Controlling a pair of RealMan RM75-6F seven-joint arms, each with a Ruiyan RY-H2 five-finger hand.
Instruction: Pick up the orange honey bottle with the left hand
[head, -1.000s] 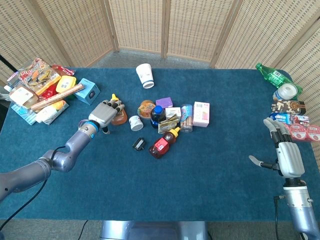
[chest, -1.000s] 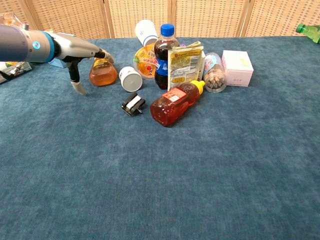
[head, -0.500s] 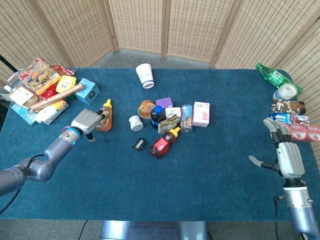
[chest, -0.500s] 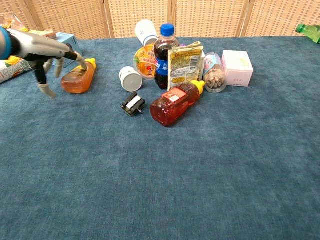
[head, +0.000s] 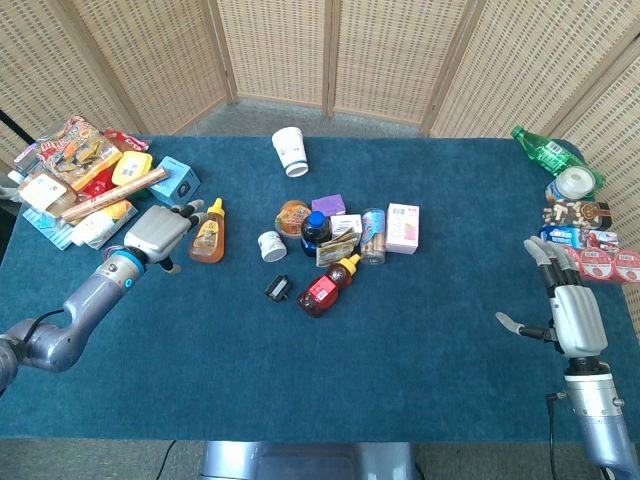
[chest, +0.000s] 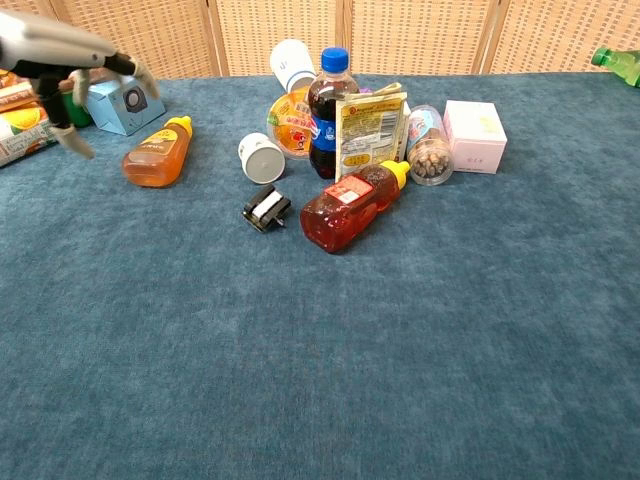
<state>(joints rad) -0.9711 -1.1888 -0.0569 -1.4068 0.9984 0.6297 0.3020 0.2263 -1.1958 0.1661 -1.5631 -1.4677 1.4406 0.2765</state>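
Orange honey bottle with yellow cap (head: 208, 236) lies on its side on the blue carpeted tabletop (head: 400, 350), cap pointing away from us, left of the central clutter. Chest view shows the same bottle (chest: 158, 154) flat, nothing touching it.

Our left hand (head: 160, 232) sits just beside the bottle on its left, fingers (head: 186, 211) spread and holding nothing; in the chest view the hand (chest: 62, 60) hovers above the tabletop, apart from the bottle. We can't tell the gap more closely than that.

Our right hand (head: 566, 305) hovers far right near the edge, fingers apart, empty.

Central clutter: red squeeze bottle with yellow cap (chest: 352, 205) on its side, dark cola bottle with blue cap (chest: 328, 110) upright, small white cup (chest: 261, 158) tipped over, black clip (chest: 266, 209) in front of it, pink box (chest: 474, 135) at the right. Light blue box (chest: 123, 103) sits behind the honey bottle, near the snack pile (head: 80, 180) at far left.
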